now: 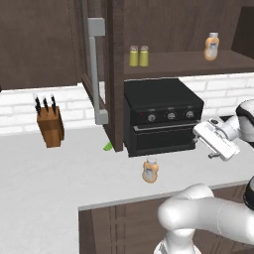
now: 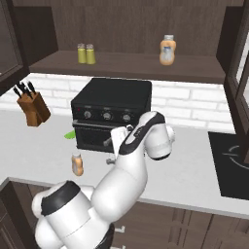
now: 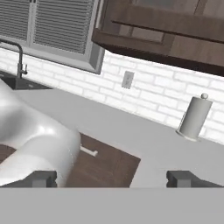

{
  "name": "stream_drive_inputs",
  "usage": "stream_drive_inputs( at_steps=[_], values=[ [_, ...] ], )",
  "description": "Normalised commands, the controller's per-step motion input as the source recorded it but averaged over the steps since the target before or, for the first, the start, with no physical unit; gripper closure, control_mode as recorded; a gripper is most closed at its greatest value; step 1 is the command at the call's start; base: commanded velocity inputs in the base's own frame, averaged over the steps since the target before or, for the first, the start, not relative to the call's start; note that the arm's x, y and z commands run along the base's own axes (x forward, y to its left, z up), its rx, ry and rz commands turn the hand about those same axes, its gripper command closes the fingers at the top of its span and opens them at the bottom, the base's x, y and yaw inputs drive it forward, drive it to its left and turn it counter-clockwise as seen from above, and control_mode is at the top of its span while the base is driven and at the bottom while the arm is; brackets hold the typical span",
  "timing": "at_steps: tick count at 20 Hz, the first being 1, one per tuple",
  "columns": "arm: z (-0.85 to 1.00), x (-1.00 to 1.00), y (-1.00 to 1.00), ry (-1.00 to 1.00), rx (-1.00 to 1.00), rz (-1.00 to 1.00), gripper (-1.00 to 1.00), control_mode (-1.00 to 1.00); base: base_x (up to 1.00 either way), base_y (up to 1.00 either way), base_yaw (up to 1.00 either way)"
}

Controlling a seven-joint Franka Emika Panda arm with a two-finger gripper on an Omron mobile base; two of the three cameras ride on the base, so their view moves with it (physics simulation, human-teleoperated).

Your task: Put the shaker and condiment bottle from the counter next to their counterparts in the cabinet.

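Dark wood cabinet (image 1: 163, 30), shelf: two yellow-green cylindrical shakers (image 1: 139, 56), squat orange bottle (image 1: 212, 46). Second bottle (image 1: 150, 170) on matte counter (image 1: 44, 173). Gripper (image 3: 112, 178) wide open, empty.

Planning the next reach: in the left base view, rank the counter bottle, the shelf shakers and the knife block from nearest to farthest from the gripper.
1. Orange bottle, on the counter left of the gripper.
2. Shakers, on the shelf above.
3. Knife block, far left.

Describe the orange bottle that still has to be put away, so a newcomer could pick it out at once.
Start at the black countertop oven on the pale grey-white counter. Just in front of its door, near the counter's front edge, stands a small squat orange bottle with a pale label and light cap. Its twin stands up on the dark wooden cabinet shelf; this one stands on the counter.
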Motion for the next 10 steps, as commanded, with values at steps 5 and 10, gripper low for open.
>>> stream_drive_inputs(
  at_steps=[5, 10],
  values=[
    [-0.39, 0.0, 0.22, 0.0, -0.15, -0.27, -1.0, -1.0, 0.0, 0.0, 0.0],
    [-0.07, 0.04, 0.06, 0.0, 0.0, -0.04, -1.0, -1.0, 0.0, 0.0, 0.0]
  ],
)
